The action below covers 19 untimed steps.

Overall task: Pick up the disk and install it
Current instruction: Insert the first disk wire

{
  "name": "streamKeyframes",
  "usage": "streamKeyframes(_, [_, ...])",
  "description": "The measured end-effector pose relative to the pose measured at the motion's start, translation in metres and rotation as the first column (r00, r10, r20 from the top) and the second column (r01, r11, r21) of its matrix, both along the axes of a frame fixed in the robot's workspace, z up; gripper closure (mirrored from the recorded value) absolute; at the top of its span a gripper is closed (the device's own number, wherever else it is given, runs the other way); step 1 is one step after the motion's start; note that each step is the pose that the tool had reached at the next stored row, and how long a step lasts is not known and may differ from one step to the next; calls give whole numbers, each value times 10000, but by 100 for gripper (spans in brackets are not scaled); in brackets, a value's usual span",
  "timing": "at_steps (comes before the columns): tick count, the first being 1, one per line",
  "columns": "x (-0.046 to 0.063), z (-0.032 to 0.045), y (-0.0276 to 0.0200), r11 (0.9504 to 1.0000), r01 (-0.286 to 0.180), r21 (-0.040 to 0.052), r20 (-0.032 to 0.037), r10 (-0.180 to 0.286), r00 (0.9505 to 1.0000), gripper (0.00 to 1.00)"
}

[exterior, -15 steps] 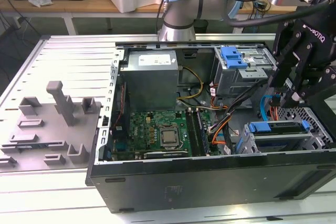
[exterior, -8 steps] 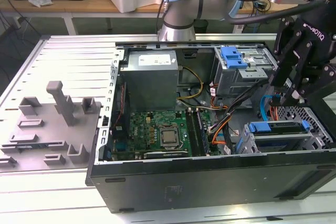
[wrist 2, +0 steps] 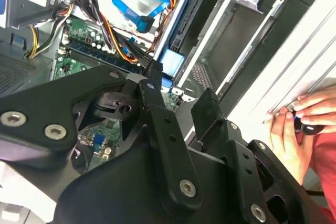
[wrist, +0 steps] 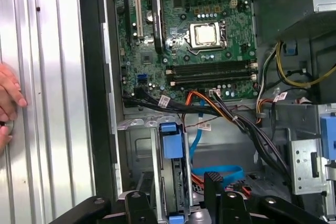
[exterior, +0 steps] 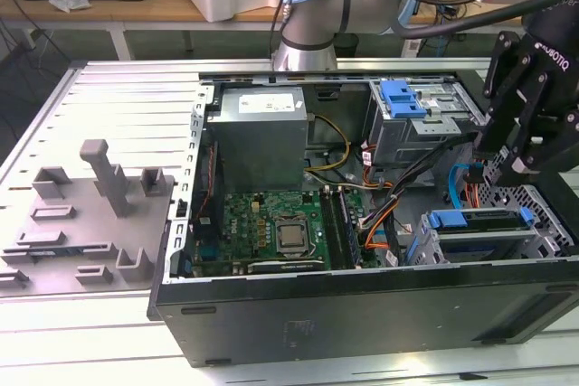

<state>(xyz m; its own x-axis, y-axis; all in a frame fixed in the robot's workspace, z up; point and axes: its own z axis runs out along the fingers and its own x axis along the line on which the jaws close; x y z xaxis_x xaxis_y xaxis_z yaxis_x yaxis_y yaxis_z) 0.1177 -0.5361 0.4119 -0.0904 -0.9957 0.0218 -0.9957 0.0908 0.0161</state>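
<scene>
Robotics lab: robot arm [exterior: 312, 6], slotted aluminium bench [exterior: 118, 79], opened computer tower [exterior: 362, 314], grey jig blocks [exterior: 99, 187]

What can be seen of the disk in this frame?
The disk appears slotted on edge in the metal drive cage at the case's corner, on the exterior view's right. Its blue plastic carrier rail runs along the top, with a grey body below. The open gripper hangs above it, empty and not touching.
</scene>
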Motion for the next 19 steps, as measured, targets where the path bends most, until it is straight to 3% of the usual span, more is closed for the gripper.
streamKeyframes(10, [94,-15,7,9958,907,-145,-1,-907,9959,50])
streamKeyframes(15, [112,-22,11,9911,1318,-182,-1,-1318,9913,50])
streamKeyframes(17, [117,-24,13,9884,1507,-195,0,-1507,9886,58])
streamKeyframes(19, [121,-27,15,9857,1670,-206,1,-1671,9859,58])
